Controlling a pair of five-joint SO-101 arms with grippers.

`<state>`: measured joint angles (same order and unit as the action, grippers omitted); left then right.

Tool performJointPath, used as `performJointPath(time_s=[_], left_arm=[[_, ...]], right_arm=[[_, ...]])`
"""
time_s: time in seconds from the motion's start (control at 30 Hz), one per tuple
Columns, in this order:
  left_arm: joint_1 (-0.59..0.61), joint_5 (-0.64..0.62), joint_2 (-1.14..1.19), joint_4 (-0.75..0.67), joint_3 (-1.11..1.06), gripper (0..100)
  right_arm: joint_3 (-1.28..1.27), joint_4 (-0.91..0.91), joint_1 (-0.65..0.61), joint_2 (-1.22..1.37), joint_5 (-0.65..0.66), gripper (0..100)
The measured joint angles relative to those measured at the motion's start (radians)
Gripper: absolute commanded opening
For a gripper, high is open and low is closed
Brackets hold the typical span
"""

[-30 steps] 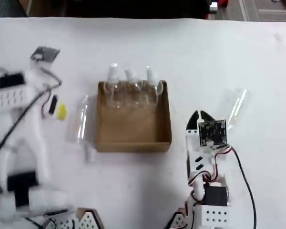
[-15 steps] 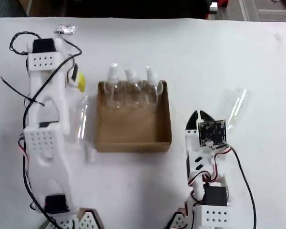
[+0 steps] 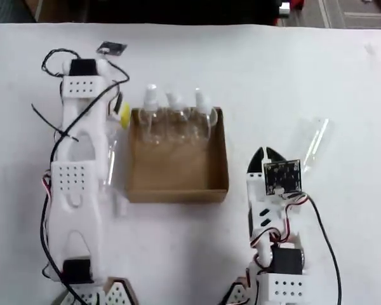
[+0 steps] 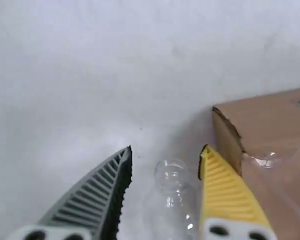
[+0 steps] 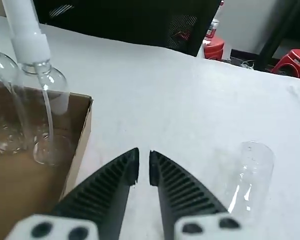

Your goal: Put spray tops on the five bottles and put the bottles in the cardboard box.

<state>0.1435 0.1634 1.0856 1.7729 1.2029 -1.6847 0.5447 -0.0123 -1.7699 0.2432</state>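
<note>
Bright, even light from overhead washes the white table (image 3: 305,76) nearly to glare in the high view. Shadows are soft and faint, the plainest lying against the left wall of the cardboard box (image 3: 178,178). The clear bottles (image 5: 42,95) catch small highlights. The room beyond the far edge lies dark.

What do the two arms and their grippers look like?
Both arms are white plastic links with black motors. The left arm has dotted hole panels and thin black cables; the left gripper pairs a grey ribbed finger with a yellow one. The right arm carries a dark circuit board, red and black wires; the right gripper has black ribbed fingers.
</note>
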Motion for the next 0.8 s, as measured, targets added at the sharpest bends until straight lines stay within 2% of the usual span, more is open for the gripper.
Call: performJointPath(time_s=[0.23, 0.47, 0.7, 0.8], left_arm=[[0.000, 0.038, 0.000, 0.005, -0.005, 21], [0.002, 0.055, 0.000, 0.005, -0.118, 21], [0.000, 0.055, 0.000, 0.005, -0.121, 2], [0.000, 0.060, 0.000, 0.003, -0.121, 4]], right_arm=[[0.000, 0.000, 0.000, 0.000, 0.000, 2.3], [0.000, 0.000, 0.000, 0.000, 0.000, 2.4], [0.000, 0.000, 0.000, 0.000, 0.000, 2.4], [0.000, 0.000, 0.000, 0.000, 0.000, 2.4]])
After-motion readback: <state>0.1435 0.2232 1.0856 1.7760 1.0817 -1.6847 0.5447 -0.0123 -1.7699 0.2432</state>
